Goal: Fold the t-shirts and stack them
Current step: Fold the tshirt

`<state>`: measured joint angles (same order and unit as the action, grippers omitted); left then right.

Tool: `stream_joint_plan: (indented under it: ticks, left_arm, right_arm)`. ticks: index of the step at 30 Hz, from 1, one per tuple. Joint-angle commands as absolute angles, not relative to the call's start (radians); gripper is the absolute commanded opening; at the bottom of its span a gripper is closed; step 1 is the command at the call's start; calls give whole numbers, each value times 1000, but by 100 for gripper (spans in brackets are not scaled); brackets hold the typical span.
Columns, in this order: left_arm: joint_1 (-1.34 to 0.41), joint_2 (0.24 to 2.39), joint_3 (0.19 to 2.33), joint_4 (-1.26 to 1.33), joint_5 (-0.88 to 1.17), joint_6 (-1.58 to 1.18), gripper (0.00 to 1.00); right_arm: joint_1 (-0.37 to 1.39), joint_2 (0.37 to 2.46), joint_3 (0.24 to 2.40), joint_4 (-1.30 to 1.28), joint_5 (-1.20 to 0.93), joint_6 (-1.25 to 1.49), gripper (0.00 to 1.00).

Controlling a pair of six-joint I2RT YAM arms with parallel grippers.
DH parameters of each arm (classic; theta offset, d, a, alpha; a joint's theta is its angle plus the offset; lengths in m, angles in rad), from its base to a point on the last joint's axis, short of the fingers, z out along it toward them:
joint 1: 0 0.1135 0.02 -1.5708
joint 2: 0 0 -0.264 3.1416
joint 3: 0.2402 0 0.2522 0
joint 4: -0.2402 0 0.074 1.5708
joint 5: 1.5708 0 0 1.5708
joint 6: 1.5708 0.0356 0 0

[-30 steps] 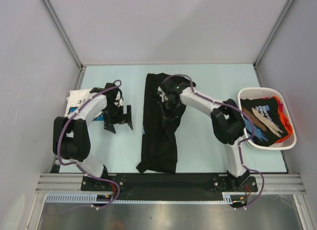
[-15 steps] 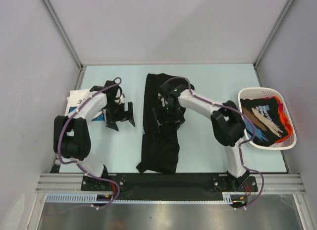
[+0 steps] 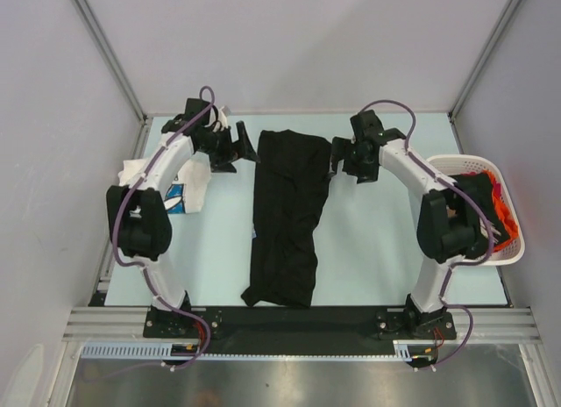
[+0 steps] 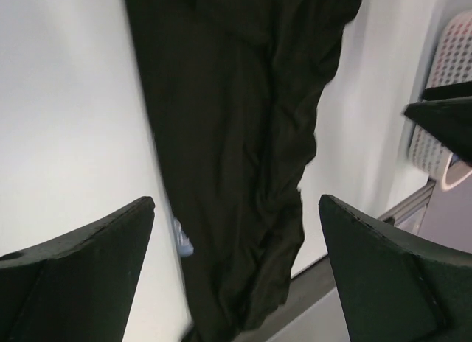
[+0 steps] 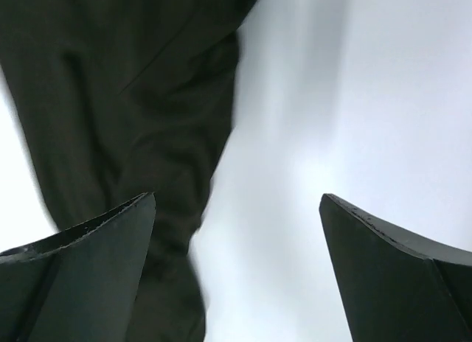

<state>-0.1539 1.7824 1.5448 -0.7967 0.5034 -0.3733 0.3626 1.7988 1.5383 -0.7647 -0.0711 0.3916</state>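
Note:
A plain black t-shirt (image 3: 285,214) lies as a long narrow strip down the middle of the table. My left gripper (image 3: 243,149) hovers open just off its far left corner. My right gripper (image 3: 339,163) hovers open at its far right edge. The left wrist view looks down the length of the black t-shirt (image 4: 243,135), with the left gripper (image 4: 236,202) holding nothing. In the right wrist view, the black t-shirt (image 5: 125,84) fills the left side and bare table lies between the open right gripper (image 5: 236,198) fingers. A folded white printed t-shirt (image 3: 182,196) lies at the left.
A white slotted basket (image 3: 513,249) stands at the right edge, holding orange (image 3: 502,212) and dark t-shirts, partly behind my right arm. The basket (image 4: 442,77) also shows in the left wrist view. Grey walls close in the table on three sides.
Both arms swung from mid-table to the far end of the black t-shirt. The right gripper came off the shirt's middle and opened. The shirt's far end now lies flatter.

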Motion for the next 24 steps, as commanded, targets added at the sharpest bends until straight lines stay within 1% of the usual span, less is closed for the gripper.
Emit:
stream_joint_plan:
  ticks: [1, 2, 3, 9, 11, 15, 17, 20, 23, 24]
  left_arm:
    - [-146, 1957, 1725, -689, 558, -434, 100]
    - [-144, 1989, 1788, -686, 580, -451, 100]
    - [-146, 2053, 1819, -683, 590, -459, 100]
    - [-143, 2281, 2017, -667, 630, -486, 100]
    - [-141, 2316, 2063, -664, 630, -498, 100]
    - [-141, 2384, 2076, -599, 626, -551, 100]
    - [-141, 2420, 2080, -575, 632, -598, 100]
    - [-138, 2483, 2123, -558, 664, -644, 100]
    - [-141, 2538, 2183, -554, 689, -684, 100]
    - [-141, 2551, 2197, -546, 692, -693, 100]
  right_arm:
    - [302, 1951, 1594, -644, -121, 393, 100]
    - [289, 1977, 1642, -632, -133, 394, 99]
    - [284, 2005, 1673, -630, -150, 394, 99]
    - [267, 2221, 1932, -650, -172, 417, 99]
    - [262, 2259, 1972, -641, -181, 428, 98]
    - [245, 2379, 2066, -627, -221, 469, 97]
    - [241, 2422, 2146, -655, -233, 476, 96]
    - [232, 2500, 2232, -676, -270, 471, 94]
    - [218, 2560, 2310, -698, -326, 472, 86]
    - [215, 2571, 2328, -703, -337, 472, 81]
